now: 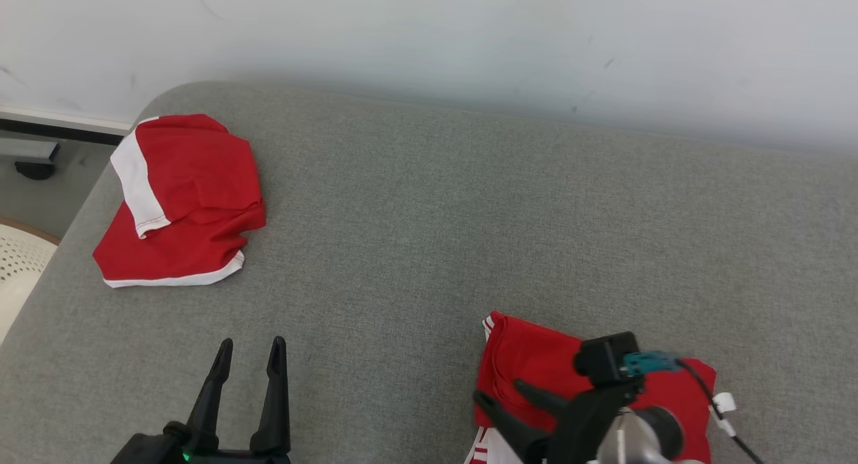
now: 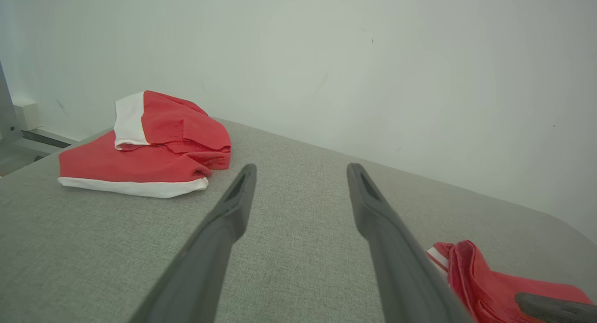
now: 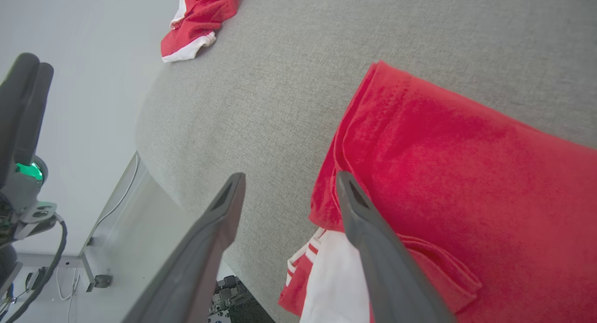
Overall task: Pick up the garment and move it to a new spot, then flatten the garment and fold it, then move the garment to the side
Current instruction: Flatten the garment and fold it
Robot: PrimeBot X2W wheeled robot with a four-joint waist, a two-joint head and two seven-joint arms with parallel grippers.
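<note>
The folded red garment [image 1: 536, 357] is found at the lower right of the head view, lying on the grey padded surface [image 1: 429, 216]. The right gripper [image 1: 499, 390] is positioned over its left border, fingers spread wide and nothing gripped (contact with the cloth cannot be determined). The left gripper [image 1: 252, 343], at the lower left, is likewise spread wide and empty above bare surface. A second red garment [image 1: 188, 202], trimmed in white, is noted at the upper left, well apart.
</note>
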